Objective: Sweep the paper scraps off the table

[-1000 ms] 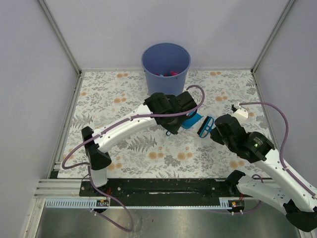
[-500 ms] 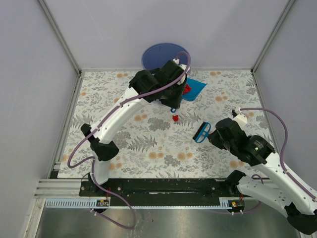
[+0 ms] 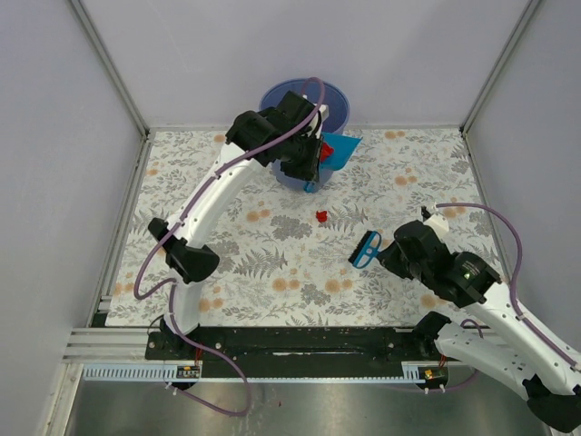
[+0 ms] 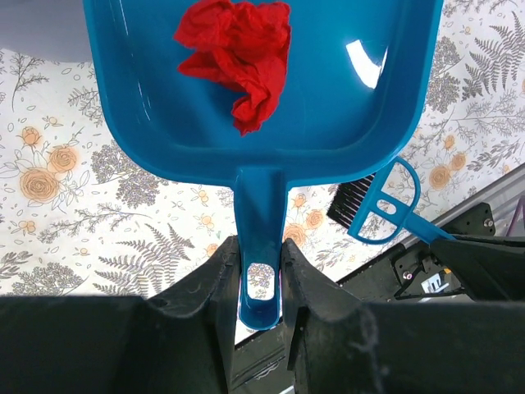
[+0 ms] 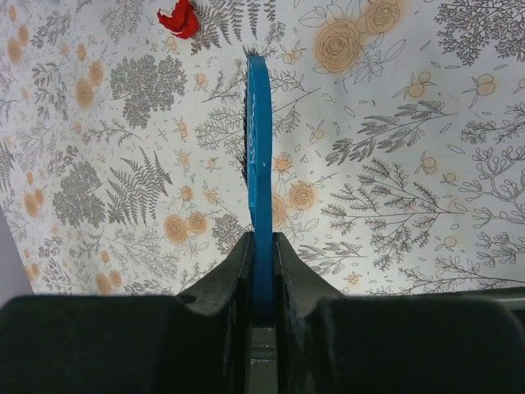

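My left gripper [image 4: 259, 271] is shut on the handle of the blue dustpan [image 4: 328, 90]. It holds the pan raised beside the blue bin [image 3: 336, 100] at the back; in the top view the dustpan [image 3: 338, 148] is tilted. A crumpled red paper scrap [image 4: 238, 45] lies in the pan. One small red scrap [image 3: 320, 216] lies on the flower-print table [image 3: 227, 263]; it also shows in the right wrist view [image 5: 179, 18]. My right gripper [image 5: 261, 246] is shut on the blue brush [image 5: 259, 156], which shows in the top view [image 3: 366, 249] right of that scrap.
Grey walls with metal posts enclose the table on three sides. A black slotted rail [image 3: 290, 343] runs along the near edge between the arm bases. The left arm [image 3: 218, 191] arches over the left half of the table.
My left gripper has lifted the dustpan up and back to the bin. One red scrap has appeared on the table below it. The right gripper with the brush drew back a little.
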Tool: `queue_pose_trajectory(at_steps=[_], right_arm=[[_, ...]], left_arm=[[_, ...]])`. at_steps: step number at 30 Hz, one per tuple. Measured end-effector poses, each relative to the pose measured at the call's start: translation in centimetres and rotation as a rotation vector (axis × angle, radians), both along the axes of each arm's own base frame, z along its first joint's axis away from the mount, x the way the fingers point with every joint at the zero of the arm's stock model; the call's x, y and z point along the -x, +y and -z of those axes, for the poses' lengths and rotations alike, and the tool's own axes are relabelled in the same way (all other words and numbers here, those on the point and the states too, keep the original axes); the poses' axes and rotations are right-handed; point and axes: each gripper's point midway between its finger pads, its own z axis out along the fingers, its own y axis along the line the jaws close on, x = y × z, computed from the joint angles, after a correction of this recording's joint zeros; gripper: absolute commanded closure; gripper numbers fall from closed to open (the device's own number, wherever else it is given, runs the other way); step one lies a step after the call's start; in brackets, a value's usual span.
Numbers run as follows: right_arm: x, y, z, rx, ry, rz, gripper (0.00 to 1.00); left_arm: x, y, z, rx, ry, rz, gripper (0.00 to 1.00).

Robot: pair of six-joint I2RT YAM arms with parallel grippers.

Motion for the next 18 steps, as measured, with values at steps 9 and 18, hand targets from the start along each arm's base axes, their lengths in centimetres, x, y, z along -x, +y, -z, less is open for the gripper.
queue_pose_trajectory(at_steps=[9,18], right_arm=[[-0.8,1.3,-0.2,-0.023,-0.018,-0.028,1.00],[-1.8,3.2,0.0,-0.043,-0.013,-0.075,1.00]], left_arm=[[-0.7,0.2,0.2,0.016,0.014,0.003,1.00],[-2.2,-0.5,0.0,0.065,0.000,0.002,1.00]])
